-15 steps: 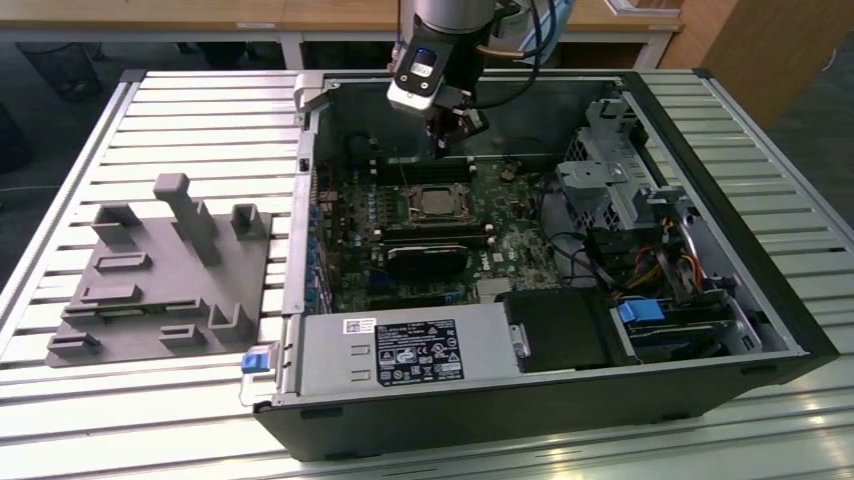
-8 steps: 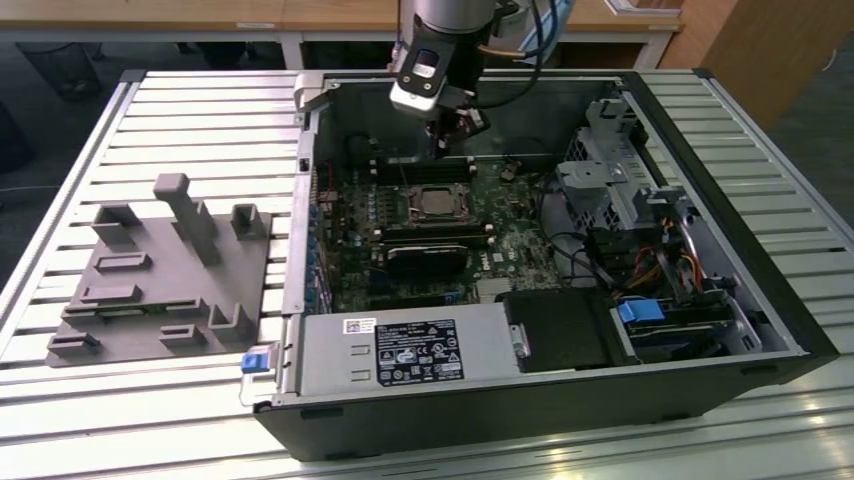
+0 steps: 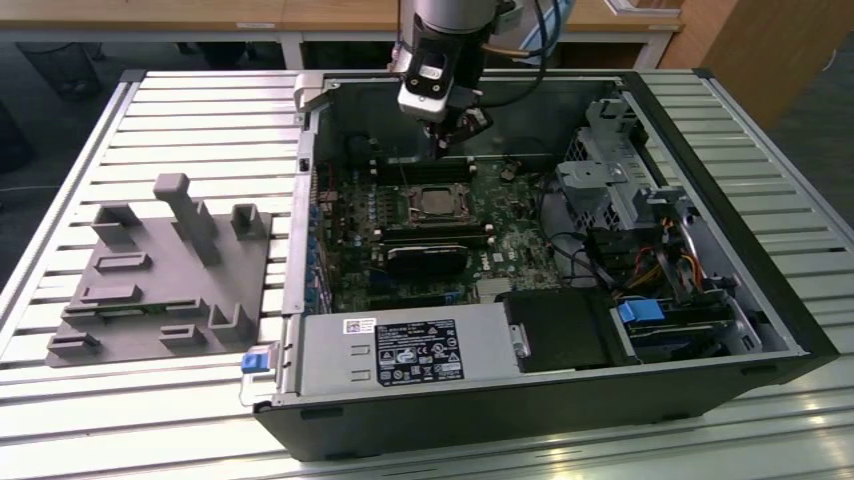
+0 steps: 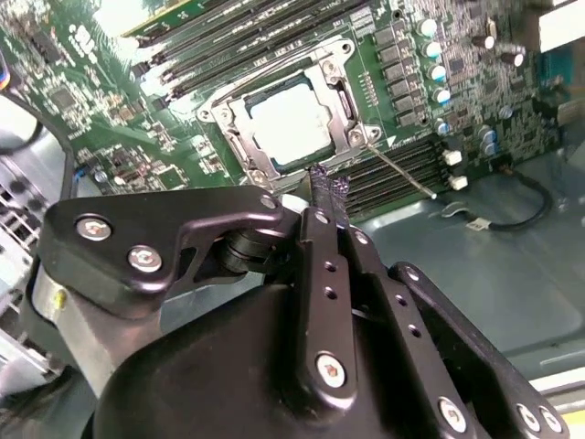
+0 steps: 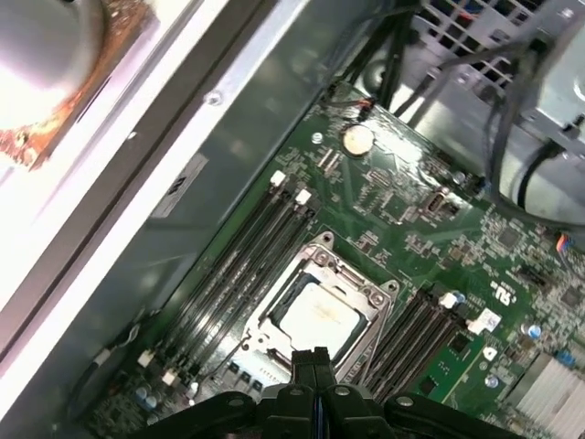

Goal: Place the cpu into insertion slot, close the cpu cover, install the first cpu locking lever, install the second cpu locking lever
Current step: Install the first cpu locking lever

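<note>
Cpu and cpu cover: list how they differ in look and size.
The cpu is a solid plate with a smooth, pale face; the cover is an open frame with a cut-out middle. The cover is the larger and rings the cpu, which shows through its opening. Both are silvery, roughly square, and lie flat on the green board.

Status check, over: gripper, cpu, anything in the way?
Gripper shut, empty, poised by the insertion slot. Cpu seated, cpu cover down over it. One thin lever juts out from the slot's corner.
</note>
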Controlling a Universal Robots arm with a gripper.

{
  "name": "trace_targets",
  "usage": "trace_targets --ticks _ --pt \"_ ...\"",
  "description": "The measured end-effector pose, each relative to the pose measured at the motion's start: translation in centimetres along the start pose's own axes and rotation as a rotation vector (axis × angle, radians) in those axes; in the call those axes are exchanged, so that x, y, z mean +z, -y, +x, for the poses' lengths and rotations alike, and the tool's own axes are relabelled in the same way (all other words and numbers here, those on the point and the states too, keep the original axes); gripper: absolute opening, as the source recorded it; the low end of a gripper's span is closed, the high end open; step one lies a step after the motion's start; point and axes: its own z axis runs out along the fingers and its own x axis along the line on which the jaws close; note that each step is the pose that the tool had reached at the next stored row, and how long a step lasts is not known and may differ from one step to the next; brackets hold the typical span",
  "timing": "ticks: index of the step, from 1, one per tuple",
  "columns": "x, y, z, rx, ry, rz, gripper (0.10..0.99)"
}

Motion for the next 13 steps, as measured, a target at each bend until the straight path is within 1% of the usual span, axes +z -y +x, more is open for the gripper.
trace_targets --ticks 5,13 --pt "0.0 0.0 0.0 -0.083 -0.0022 0.003 0.106" --pt "0.0 0.0 0.0 -0.183 -0.005 0.007 0.106"
